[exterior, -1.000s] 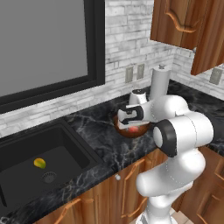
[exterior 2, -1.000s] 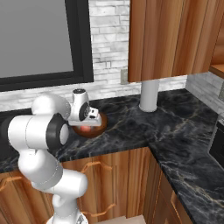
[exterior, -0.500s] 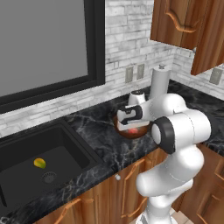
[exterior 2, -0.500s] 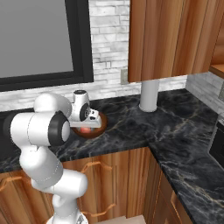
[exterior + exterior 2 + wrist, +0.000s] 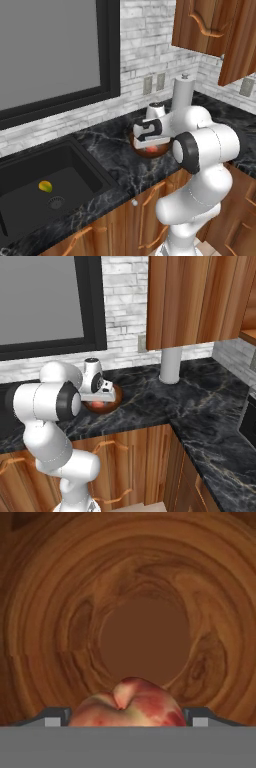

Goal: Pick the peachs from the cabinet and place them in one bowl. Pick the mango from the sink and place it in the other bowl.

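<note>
The fingers (image 5: 127, 724) are clasping a peach (image 5: 129, 704) narrowly from either side, hanging directly over the wooden bowl (image 5: 141, 150) on the counter (image 5: 117, 165), its hollow lying straight ahead below

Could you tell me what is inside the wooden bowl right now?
The gripper holds a peach just above the wooden bowl's bare floor. The peach and hand hide the part beneath them, so a second peach there cannot be ruled out.
</note>
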You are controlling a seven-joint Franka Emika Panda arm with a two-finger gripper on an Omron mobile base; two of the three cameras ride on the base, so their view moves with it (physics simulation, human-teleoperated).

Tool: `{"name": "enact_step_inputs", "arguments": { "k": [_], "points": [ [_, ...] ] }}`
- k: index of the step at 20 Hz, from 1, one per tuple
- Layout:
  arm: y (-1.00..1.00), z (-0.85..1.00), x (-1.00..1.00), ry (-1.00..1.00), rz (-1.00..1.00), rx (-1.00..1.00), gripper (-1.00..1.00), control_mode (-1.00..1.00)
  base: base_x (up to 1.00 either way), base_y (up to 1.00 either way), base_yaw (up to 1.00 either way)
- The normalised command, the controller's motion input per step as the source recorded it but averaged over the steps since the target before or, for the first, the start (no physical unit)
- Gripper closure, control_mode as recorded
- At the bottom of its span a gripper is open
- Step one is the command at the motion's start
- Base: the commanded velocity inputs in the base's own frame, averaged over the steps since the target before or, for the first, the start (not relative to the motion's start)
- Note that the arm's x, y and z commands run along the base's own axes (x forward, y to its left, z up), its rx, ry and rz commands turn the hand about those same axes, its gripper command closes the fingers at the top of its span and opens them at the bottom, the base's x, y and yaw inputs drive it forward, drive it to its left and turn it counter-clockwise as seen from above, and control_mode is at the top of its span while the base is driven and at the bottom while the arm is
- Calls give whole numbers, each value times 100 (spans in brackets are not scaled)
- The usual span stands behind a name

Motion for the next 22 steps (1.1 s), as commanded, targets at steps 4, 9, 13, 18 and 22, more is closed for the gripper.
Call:
{"name": "enact_step_inputs", "arguments": {
  "k": [4,9,13,18,22],
  "points": [
    [-1,20,-4,-1,0,0,-100,-100,0,0,0],
    [0,21,-4,0,0,0,-100,-100,0,0,0],
    [0,24,-4,0,0,0,-100,-100,0,0,0],
    [-2,31,-9,-2,0,0,-100,-100,0,0,0],
    [-3,35,-17,-8,0,0,-100,-100,0,0,0]
  ]
}}
